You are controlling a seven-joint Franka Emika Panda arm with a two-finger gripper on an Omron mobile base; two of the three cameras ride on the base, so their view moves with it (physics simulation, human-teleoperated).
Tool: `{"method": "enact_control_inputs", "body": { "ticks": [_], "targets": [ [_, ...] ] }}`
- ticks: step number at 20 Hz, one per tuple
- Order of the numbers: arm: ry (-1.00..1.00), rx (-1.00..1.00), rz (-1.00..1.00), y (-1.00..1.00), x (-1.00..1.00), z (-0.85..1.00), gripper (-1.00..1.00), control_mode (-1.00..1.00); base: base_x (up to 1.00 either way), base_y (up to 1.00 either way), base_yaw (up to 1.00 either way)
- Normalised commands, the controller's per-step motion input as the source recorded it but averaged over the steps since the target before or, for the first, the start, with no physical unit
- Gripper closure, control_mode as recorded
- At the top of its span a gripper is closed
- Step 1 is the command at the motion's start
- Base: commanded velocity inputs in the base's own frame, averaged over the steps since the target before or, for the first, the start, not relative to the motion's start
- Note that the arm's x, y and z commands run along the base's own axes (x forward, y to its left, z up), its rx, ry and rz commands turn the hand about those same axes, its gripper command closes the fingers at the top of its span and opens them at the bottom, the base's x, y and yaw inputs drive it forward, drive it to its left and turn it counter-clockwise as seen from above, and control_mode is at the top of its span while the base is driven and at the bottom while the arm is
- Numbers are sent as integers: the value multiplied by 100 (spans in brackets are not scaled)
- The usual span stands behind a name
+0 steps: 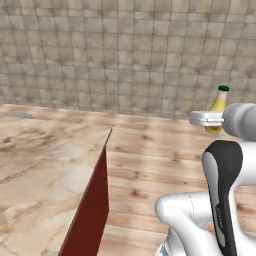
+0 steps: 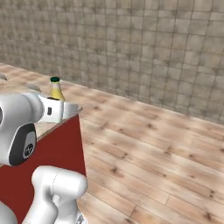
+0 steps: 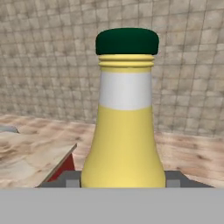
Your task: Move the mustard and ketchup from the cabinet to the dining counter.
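The mustard (image 3: 124, 131), a yellow squeeze bottle with a green cap and a white band at its neck, stands upright in my gripper (image 3: 123, 181), whose jaws are shut on its lower body. From the left base view the mustard (image 1: 219, 104) hangs in the air over the wooden floor, right of the dining counter (image 1: 45, 160), with the gripper (image 1: 214, 121) around it. From the right, the mustard (image 2: 55, 89) rises behind the hand near the corner of the dining counter (image 2: 54, 148). The ketchup and the cabinet are out of view.
A grey tiled wall (image 1: 130, 50) closes the back. Wooden plank floor (image 2: 148, 148) stretches to the right of the counter's red end panel (image 1: 92, 210). The counter's marbled top (image 3: 30, 153) lies low at the left in the hand view.
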Motion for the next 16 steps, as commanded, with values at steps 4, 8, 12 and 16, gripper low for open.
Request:
{"method": "enact_control_inputs", "body": {
  "ticks": [4, 8, 12, 16],
  "targets": [
    [0, 0, 0, 0, 0, 0, 100, 100, 91, -30, 60],
    [0, 0, 0, 0, 0, 0, 100, 100, 66, -24, 68],
    [0, 0, 0, 0, 0, 0, 100, 100, 57, -21, 71],
    [0, 0, 0, 0, 0, 0, 100, 100, 54, -23, 70]
  ]
}}
